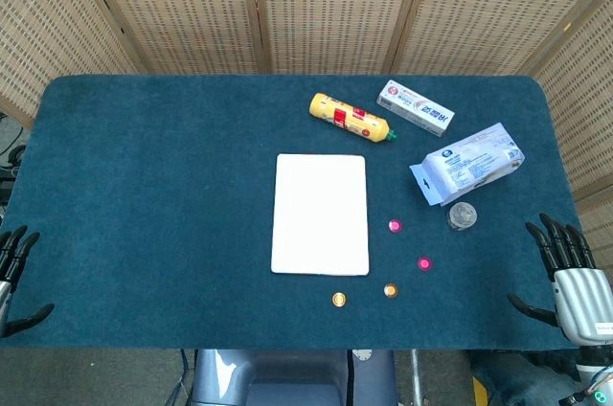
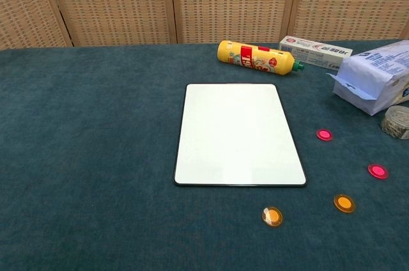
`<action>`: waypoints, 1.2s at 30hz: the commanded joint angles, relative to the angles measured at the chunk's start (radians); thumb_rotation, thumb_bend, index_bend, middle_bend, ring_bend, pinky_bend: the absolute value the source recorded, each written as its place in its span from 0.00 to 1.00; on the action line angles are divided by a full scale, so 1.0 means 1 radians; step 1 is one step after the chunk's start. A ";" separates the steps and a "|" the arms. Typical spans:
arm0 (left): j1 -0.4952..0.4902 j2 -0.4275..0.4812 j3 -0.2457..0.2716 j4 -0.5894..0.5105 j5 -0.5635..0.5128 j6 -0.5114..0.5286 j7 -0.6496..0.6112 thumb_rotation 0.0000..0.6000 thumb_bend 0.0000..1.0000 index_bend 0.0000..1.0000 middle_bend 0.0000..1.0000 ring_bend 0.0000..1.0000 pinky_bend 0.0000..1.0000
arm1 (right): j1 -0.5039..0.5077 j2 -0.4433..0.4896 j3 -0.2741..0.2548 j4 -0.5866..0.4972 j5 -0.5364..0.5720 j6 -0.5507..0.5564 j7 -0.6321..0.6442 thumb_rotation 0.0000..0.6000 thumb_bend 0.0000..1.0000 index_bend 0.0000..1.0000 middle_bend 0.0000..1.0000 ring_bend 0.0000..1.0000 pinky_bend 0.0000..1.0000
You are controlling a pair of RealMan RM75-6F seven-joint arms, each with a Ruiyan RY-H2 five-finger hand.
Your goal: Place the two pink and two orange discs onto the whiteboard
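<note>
4 discs: 2 pink, 2 orange, all lying flat on the table [image 1: 153, 186], none on the whiteboard [image 1: 320, 214] yet.
Pink discs: 1 [image 1: 395, 226] sits just right of the whiteboard's right edge; the other [image 1: 424, 263] lies further right and nearer the robot.
Orange discs: 1 [image 1: 338, 299] lies just below the whiteboard's near right corner; the other [image 1: 390, 290] is a little to its right.
Handling: small, thin, stiff and likely very light; they look smooth and may slide on a flat pinch, so I judge an edge-to-edge pinch from above best, the felt-like cloth giving the fingertips some room.
Whiteboard: flat, white, bare, centred on the table.
Left hand [image 1: 11, 267]: at the table's near left edge, fingers spread, holding nothing.
Right hand [image 1: 573, 277]: at the near right edge, fingers spread, holding nothing; nearest the discs.
Containers: yellow bottle [image 1: 351, 119], capped, lying on its side; toothpaste box [image 1: 415, 107], closed; tissue pack [image 1: 467, 163]; small round clear plastic tub; the others' contents hidden.
</note>
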 commanded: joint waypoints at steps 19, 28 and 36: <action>-0.007 0.000 -0.009 -0.007 -0.022 -0.017 0.004 1.00 0.00 0.00 0.00 0.00 0.00 | 0.088 -0.026 0.045 0.003 -0.017 -0.078 -0.083 1.00 0.05 0.00 0.19 0.15 0.16; -0.025 -0.008 -0.034 -0.021 -0.080 -0.055 0.034 1.00 0.00 0.00 0.00 0.00 0.00 | 0.343 -0.068 0.143 0.004 0.041 -0.399 -0.184 1.00 0.10 0.04 0.81 0.74 0.95; -0.047 -0.010 -0.048 -0.027 -0.126 -0.107 0.049 1.00 0.00 0.00 0.00 0.00 0.00 | 0.520 -0.210 0.182 0.049 0.250 -0.669 -0.342 1.00 0.15 0.23 0.98 0.92 1.00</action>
